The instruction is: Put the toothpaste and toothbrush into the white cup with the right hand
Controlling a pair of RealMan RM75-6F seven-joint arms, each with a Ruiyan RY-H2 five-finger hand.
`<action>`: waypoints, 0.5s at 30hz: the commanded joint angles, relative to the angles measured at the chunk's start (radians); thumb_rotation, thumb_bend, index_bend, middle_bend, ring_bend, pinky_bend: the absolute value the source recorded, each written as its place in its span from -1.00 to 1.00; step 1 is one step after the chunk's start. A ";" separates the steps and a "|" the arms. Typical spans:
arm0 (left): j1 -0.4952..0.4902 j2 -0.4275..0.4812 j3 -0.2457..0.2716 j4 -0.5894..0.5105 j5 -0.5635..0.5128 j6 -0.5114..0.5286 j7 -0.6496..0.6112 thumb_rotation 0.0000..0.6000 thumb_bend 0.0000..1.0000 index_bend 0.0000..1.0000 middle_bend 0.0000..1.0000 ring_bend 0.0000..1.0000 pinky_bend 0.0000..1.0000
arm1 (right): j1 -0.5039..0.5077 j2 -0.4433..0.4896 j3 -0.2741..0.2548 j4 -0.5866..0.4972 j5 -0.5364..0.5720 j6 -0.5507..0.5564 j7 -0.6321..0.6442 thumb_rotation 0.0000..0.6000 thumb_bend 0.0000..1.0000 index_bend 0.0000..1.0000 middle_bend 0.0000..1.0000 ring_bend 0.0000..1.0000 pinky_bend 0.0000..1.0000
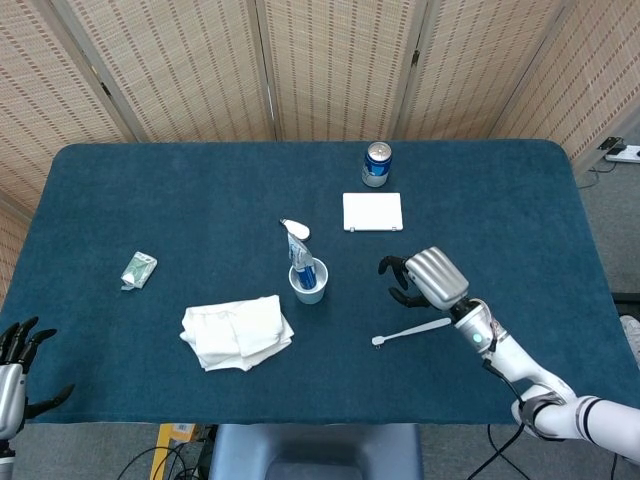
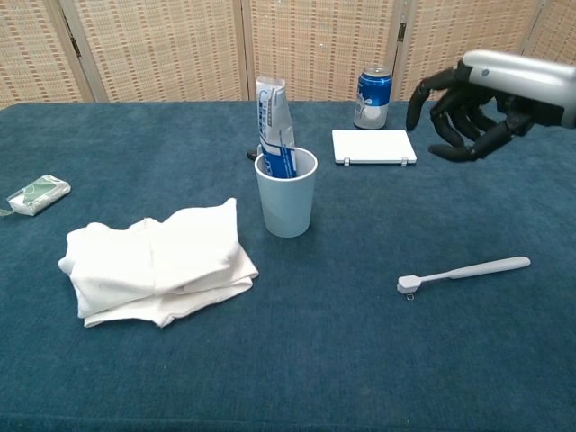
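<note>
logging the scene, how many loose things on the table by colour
White: 4 — cup, cloth, toothbrush, pad
Blue and white: 2 — toothpaste, can
Green: 1 — packet
Unclear: 1 — small white thing behind cup
Total: 8

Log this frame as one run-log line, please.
toothpaste: standing in white cup | toothbrush: lying on table, not yet picked | right hand: open, above toothbrush | left hand: at table edge, idle

Staged indoor test space, blue-carpeted desk [image 1: 200, 190], woven folding screens [image 1: 330, 65] directly behind the desk, bare grey floor [image 1: 610, 215] beside it
</note>
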 commanded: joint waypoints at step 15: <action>0.013 0.009 0.008 -0.008 -0.007 0.014 0.001 1.00 -0.59 -0.53 -0.80 -0.93 -0.71 | 0.043 0.016 -0.089 -0.033 0.036 -0.254 -0.238 1.00 -0.59 -0.07 0.88 0.99 1.00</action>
